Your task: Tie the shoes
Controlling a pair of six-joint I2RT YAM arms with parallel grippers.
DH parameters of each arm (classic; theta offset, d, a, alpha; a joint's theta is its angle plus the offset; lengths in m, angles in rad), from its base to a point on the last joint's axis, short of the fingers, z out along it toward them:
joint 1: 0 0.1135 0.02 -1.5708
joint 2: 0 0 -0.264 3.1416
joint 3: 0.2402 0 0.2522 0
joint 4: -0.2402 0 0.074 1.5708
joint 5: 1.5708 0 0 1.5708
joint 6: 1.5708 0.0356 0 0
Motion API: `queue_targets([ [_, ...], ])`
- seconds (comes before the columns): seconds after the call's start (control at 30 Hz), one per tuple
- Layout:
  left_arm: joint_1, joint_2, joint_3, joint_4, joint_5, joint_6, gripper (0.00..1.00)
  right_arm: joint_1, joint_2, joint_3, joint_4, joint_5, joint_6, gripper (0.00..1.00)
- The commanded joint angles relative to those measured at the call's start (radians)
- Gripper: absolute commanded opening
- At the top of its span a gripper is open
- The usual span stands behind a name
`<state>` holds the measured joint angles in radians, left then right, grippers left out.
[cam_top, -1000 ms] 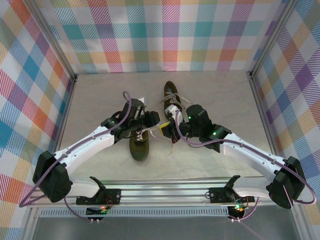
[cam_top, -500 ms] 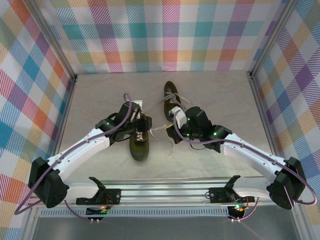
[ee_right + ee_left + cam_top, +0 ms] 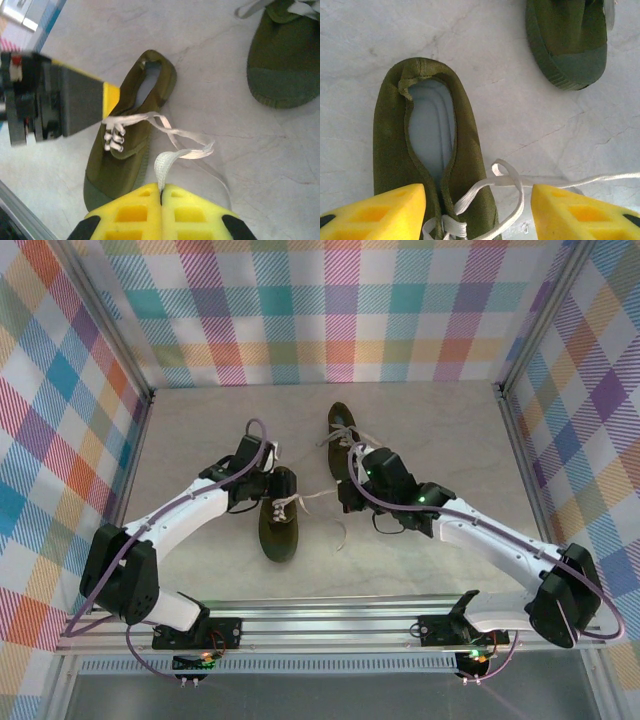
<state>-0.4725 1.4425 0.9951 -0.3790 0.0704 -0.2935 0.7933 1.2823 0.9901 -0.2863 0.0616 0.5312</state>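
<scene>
- Carrying both shoes, the pale marbled surface (image 3: 200, 440) is sitting between checkered walls.
- The left arm (image 3: 180, 515) and the right arm (image 3: 490, 545) are reaching in from the near edge and are converging on the middle of the surface.
- The near shoe (image 3: 278, 530), dark olive green, is lying flat in front of the left arm. Its toe is pointing toward the arm bases and its open heel is facing the far wall.
- The far shoe (image 3: 342, 430) is lying flat just beyond and to the right. It is not touching the near shoe, and the right arm is partly covering it. Its toe cap is showing in the left wrist view (image 3: 567, 45), pointing back toward the near edge.
- The left tool (image 3: 477, 210) is hovering over the near shoe's laced section. Its yellow fingers (image 3: 380, 212) are standing wide apart, one on either side of the shoe, and are gripping nothing.
- The right tool (image 3: 161, 192) is staying pressed together, pinching a fold of the lace (image 3: 162, 167) between its yellow fingertips, to the right of the near shoe.
- The cream-white lace is running in loose loops from the near shoe's eyelets across the bare surface to that pinch. A second strand is trailing off to the right.
</scene>
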Motion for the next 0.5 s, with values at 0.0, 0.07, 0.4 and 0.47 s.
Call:
queue_targets([
  [0.0, 0.022, -0.043, -0.062, 0.054, 0.010, -0.032, 0.56, 0.004, 0.051, 0.076, 0.050, 0.059, 0.220, 0.00],
  [0.07, 0.037, -0.098, -0.102, 0.075, -0.027, -0.067, 0.56, 0.004, 0.107, 0.133, 0.036, 0.065, 0.296, 0.00],
  [0.4, 0.049, -0.359, -0.256, 0.056, -0.184, -0.142, 0.62, 0.007, 0.477, 0.514, -0.114, 0.052, 0.364, 0.00],
  [0.47, 0.049, -0.372, -0.269, 0.057, -0.185, -0.146, 0.62, 0.009, 0.538, 0.578, -0.128, 0.034, 0.370, 0.00],
])
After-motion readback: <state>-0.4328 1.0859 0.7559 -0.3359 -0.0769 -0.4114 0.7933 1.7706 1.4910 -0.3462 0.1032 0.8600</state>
